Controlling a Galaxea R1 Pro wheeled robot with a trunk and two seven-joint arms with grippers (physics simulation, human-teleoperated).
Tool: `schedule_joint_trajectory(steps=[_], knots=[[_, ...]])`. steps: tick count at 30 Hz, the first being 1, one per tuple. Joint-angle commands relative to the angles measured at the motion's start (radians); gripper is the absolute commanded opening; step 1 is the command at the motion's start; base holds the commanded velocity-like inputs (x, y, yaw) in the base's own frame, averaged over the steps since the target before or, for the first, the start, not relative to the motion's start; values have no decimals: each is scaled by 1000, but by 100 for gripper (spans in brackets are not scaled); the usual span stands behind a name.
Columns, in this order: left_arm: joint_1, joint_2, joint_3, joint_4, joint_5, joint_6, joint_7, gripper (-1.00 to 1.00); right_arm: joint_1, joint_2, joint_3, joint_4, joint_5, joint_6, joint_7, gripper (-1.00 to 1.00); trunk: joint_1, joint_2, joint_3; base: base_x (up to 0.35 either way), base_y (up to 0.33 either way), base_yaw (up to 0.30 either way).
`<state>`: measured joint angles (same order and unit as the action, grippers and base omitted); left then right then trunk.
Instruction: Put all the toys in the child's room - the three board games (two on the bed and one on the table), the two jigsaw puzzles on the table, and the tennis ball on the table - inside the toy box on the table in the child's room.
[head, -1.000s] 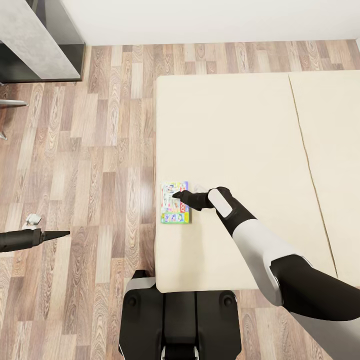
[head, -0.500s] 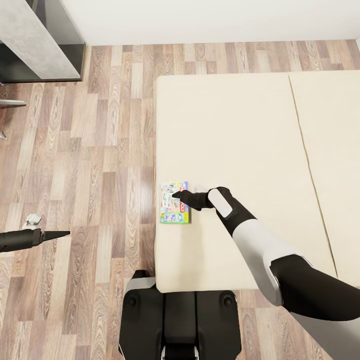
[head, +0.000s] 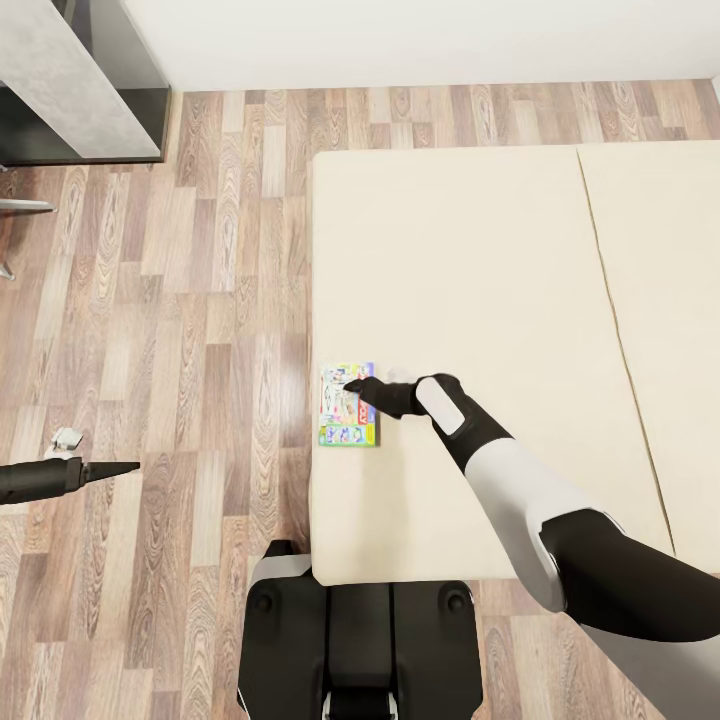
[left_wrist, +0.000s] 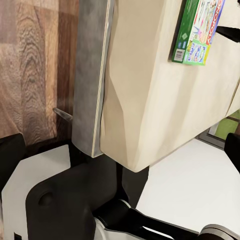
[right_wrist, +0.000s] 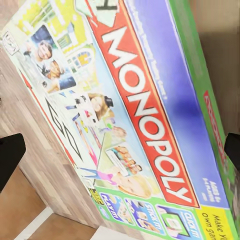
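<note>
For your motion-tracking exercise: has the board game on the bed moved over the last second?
Yes, slightly: the board game has edged toward the bed's floor-side edge, with the right gripper on it.

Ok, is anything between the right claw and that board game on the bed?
Nothing visible. The right claw is already over the board game at the near left edge of the bed, its fingertips straddling the box in the right wrist view.

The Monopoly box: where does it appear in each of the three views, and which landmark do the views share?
Head view: the Monopoly box lies at the left edge of the bed, under the right gripper.
Left wrist view: it sits in the upper right corner, on the mattress.
Right wrist view: it covers most of the picture.
Shared landmark: the beige mattress beside the wood floor.
</note>
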<state>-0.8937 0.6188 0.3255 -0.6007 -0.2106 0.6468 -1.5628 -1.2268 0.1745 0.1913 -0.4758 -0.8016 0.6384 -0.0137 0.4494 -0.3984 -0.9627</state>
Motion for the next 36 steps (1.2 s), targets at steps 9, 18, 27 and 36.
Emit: schedule_joint_trajectory(steps=[9,18,27,36], knots=[[-1,-1,4,-1,-10,11,-8,100,0,0,2,42,0,-19,18,100,1,-2,-1,0,0,0],[-1,-1,4,-1,-10,11,-8,100,0,0,3,49,0,-21,45,100,1,-2,-1,0,0,0],[-1,-1,4,-1,-10,11,-8,100,0,0,3,51,-1,-20,47,100,1,-2,-1,0,0,0],[-1,-1,4,-1,-10,11,-8,100,0,0,3,52,0,-21,101,100,1,-2,-1,0,0,0]])
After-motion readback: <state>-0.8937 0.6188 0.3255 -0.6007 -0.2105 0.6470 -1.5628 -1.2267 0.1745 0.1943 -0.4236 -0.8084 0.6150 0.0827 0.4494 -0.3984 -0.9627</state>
